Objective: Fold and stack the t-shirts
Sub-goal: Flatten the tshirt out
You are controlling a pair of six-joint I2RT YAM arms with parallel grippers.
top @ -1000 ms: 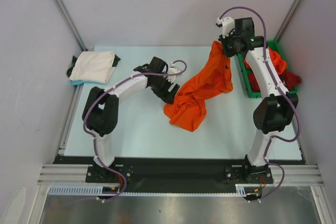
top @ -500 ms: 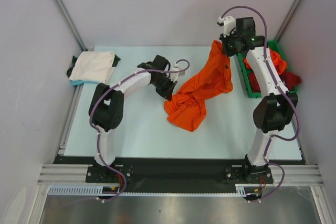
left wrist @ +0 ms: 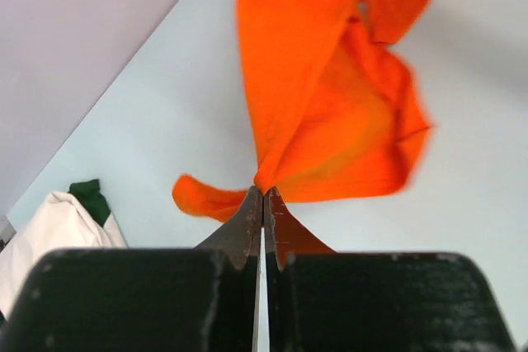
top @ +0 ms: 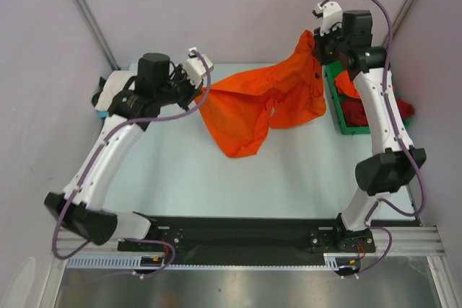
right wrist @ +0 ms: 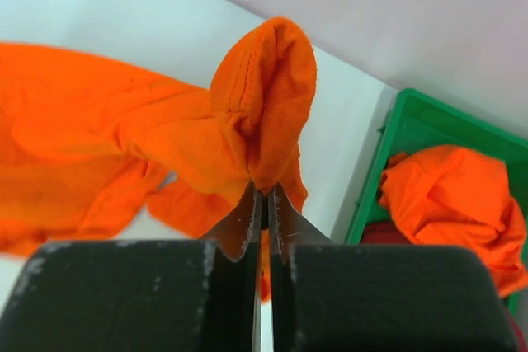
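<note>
A bright orange t-shirt [top: 253, 102] hangs stretched above the table between my two grippers. My left gripper [top: 200, 92] is shut on its left corner, where the cloth [left wrist: 330, 105] bunches at the fingertips. High at the back right, my right gripper [top: 316, 41] is shut on the other end, a fold of orange cloth [right wrist: 264, 105] pinched between the jaws. A folded white t-shirt [top: 108, 95] lies at the back left, partly hidden by my left arm. More t-shirts, orange [right wrist: 450, 195] and dark red [top: 361, 112], sit in the green bin [top: 333, 106].
The green plastic bin [right wrist: 388, 138] stands at the table's right back edge. Something dark green [left wrist: 91, 195] lies under the white t-shirt [left wrist: 49, 224]. Grey walls close in the table on three sides.
My left gripper shut on the orange t-shirt and lifted its left end up and leftwards. The right gripper rose higher. The shirt went from hanging from my right gripper, its lower end crumpled on the table, to stretched in the air.
</note>
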